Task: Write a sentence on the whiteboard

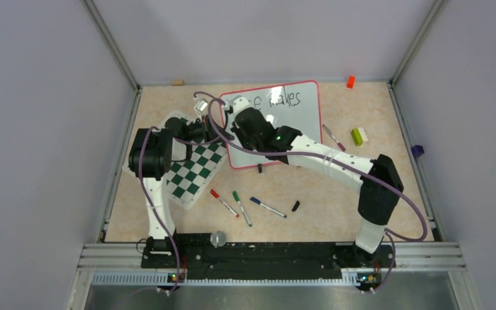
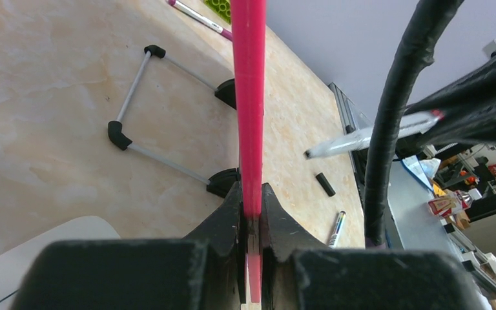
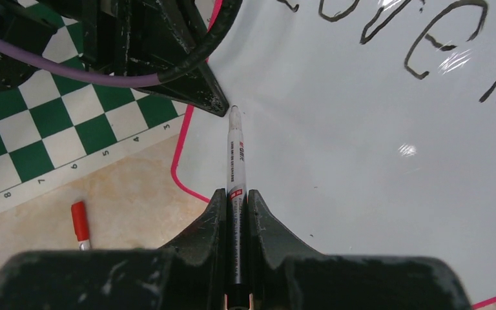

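Top camera: fixed high behind the near edge, looking down on the whole table [image 1: 336,194]. Left wrist camera: close, sighting edge-on along the whiteboard [image 2: 248,97] frame. Right wrist camera: close above the whiteboard face, looking along a marker [image 3: 236,161]. Both wrist views apparently share this marker.

Whiteboard [image 1: 297,119] – white, red frame; mat [image 1: 190,169] – green-white checks.

Whiteboard [image 1: 297,123]: glossy white rectangle with a thin red frame and rounded corners, propped on a grey wire stand with black feet.
Place: far middle of the desk [image 1: 336,187].
Sentence [image 1: 284,98]: black handwritten letters in one line along the top edge; "Love" and "makes" are readable, partly hidden from above.
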